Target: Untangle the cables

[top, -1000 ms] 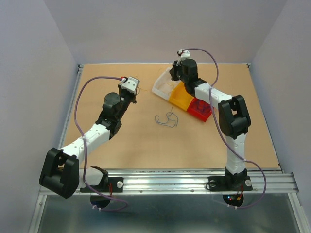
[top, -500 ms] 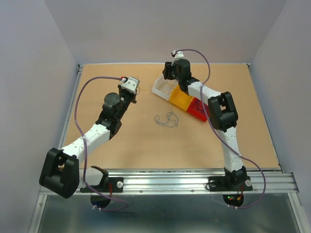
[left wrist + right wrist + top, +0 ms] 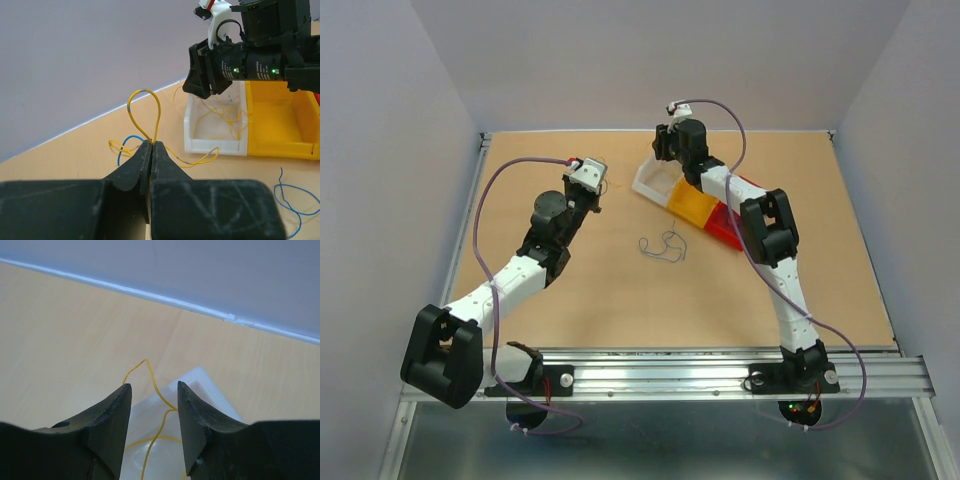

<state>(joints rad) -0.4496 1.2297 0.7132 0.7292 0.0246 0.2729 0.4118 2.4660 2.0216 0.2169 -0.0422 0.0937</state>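
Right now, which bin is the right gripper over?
The white bin, far-left in the row, yellow wires inside; the yellow bin and red bin sit to its right.

The right gripper hangs with its fingers apart above a white bin. A yellow wire loops over the bin's rim onto the table.
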